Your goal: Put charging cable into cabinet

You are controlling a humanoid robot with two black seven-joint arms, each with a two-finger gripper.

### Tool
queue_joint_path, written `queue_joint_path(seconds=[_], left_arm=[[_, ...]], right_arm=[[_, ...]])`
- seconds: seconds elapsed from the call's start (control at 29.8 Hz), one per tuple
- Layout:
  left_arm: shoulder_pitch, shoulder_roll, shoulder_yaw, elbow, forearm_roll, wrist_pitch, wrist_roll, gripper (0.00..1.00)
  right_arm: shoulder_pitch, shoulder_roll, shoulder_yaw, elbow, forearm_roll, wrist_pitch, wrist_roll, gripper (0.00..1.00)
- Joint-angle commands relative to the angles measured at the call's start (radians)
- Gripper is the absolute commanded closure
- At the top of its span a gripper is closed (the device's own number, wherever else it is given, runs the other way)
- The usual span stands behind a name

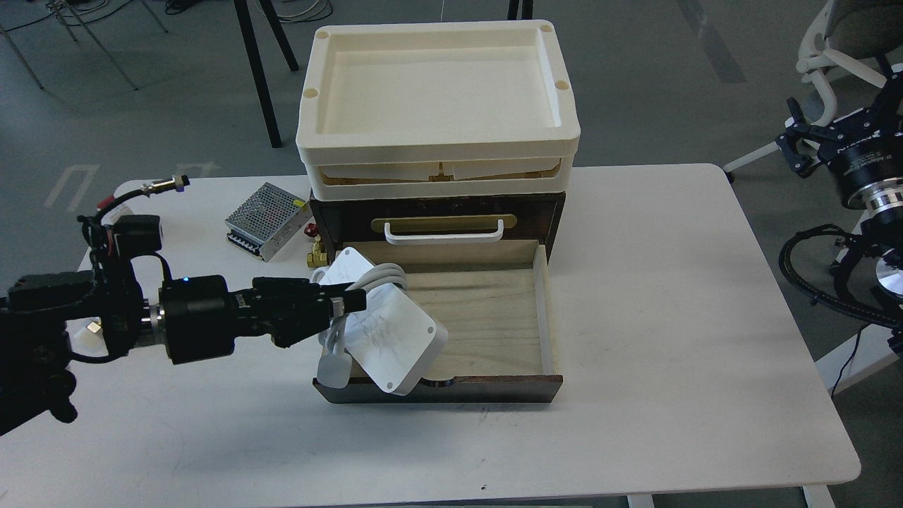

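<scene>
My left gripper (347,305) is shut on the charging cable (384,328), a flat white marbled card with white cable wound round it. It holds the card tilted above the left part of the open drawer (480,324). The round white puck (331,370) hangs off the card over the drawer's front left corner. The cabinet (437,219) is a dark brown box with a white handle (444,233) and cream trays (437,92) stacked on top. My right gripper (836,137) is off the table at the far right, raised and empty; its fingers are too dark to tell apart.
A silver perforated power supply box (267,220) lies on the white table (670,317) left of the cabinet. A small brass fitting (317,255) sits by the cabinet's left side. Chairs and table legs stand beyond the far edge.
</scene>
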Motion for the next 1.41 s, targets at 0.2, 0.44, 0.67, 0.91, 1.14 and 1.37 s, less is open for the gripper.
queue_joint_path(seconds=[0.2,0.44,0.67,0.91,1.14,1.37], left_arm=[[-0.032,-0.228,0.012,0.283,-0.035,-0.032,0.000,1.00],[-0.034,-0.311,0.002,0.398,-0.063,-0.042,0.000,0.98],[-0.037,-0.322,-0.004,0.397,-0.204,-0.096,0.000,0.09],[-0.063,-0.270,-0.033,0.406,-0.360,-0.136,0.000,0.00],[-0.052,-0.137,-0.157,0.509,-0.628,-0.137,0.000,0.00],[-0.095,-0.146,-0.229,0.726,-1.308,-0.204,0.000,0.00]], right_arm=[[-0.011,-0.001,-0.001,0.000,0.000,0.000,0.000,0.00],[-0.013,-0.001,-0.001,0.000,0.000,0.000,0.002,0.00],[-0.017,-0.001,0.001,0.000,0.000,0.000,0.000,0.00],[-0.016,0.001,0.004,0.002,0.002,0.000,0.002,0.00],[-0.016,0.001,0.007,0.003,0.002,0.000,0.000,0.00],[-0.011,0.008,0.007,0.035,0.003,0.000,0.000,0.00]])
